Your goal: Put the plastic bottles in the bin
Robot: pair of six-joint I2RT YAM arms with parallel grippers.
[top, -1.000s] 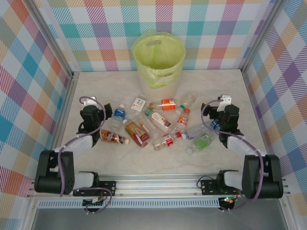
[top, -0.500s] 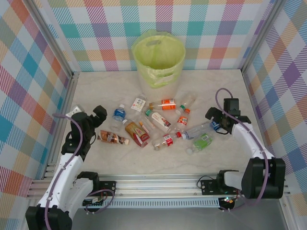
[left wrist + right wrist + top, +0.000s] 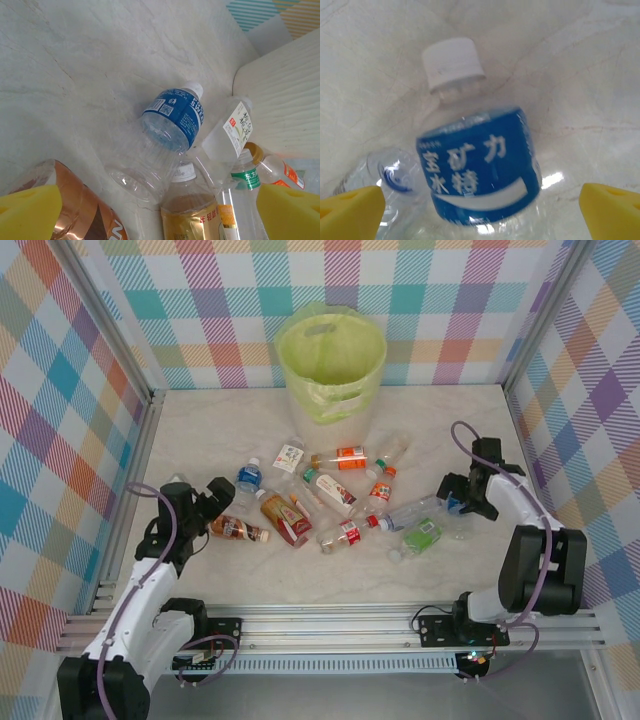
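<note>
Both your grippers stand wide open and hold nothing: the left gripper [image 3: 212,495] hovers at the left end of the heap of plastic bottles [image 3: 330,502], the right gripper [image 3: 456,504] at its right end. Every bottle lies on the table [image 3: 210,430], some close to the bin [image 3: 300,390] by the far wall. In the right wrist view your pads straddle a clear bottle with a blue label [image 3: 479,176] and a white cap, roughly centred. It is round and slick, so if you close off-centre it will likely squirt out or roll away. On the left, the copper-labelled bottle [image 3: 75,207] sits right beside one pad [image 3: 27,215], while a blue-labelled bottle [image 3: 172,117] and a gold-labelled one [image 3: 192,212] crowd just ahead. Closing here risks pinching two together or shoving the pile. Thin walls may buckle under a hard squeeze, and a loose hold could drop a bottle short of the bin.
</note>
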